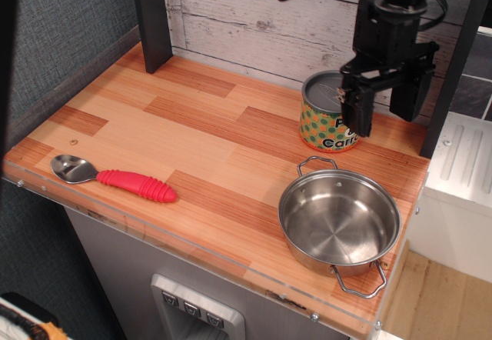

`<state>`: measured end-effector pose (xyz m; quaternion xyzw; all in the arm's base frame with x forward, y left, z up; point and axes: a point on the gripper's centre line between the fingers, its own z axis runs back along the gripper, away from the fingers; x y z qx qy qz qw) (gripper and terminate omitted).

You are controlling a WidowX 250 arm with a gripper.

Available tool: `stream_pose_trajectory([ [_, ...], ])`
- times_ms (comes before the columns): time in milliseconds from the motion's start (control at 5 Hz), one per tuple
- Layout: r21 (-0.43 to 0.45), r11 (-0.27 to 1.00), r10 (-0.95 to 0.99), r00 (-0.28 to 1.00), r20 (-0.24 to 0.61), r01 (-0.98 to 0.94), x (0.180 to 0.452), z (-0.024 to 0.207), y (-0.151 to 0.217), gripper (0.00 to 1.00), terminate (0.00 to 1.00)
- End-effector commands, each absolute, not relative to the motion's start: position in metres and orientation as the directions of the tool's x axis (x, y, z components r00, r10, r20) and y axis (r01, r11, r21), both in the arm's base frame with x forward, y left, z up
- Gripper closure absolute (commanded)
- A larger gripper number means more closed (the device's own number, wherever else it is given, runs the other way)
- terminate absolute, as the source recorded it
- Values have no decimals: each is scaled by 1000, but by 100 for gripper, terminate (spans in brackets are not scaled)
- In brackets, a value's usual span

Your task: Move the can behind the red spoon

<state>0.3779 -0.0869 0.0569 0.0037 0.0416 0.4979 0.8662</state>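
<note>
Glossy wood-grain countertop [192,140], shiny steel pot [339,221], ribbed red-handled spoon [114,178], metal-lidded can [329,114].

**One raised view over the desk's front corner**

A single camera looks down at a slant from above and in front of the desk [192,148], facing the plank back wall [254,17] at 12 o'clock. It stands at middling range: the whole desk top fits in, its front edge running toward 5 o'clock. No second view is given.
</note>
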Motion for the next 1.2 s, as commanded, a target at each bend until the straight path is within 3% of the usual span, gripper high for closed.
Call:
stream_pose_trajectory([
  [0,6,292,953,290,-86,-956,387,66,-55,0,0],
  [200,3,243,968,242,-72,-970,391,68,-36,0,0],
  [1000,-24,164,986,164,0,-986,366,67,47,0,0],
])
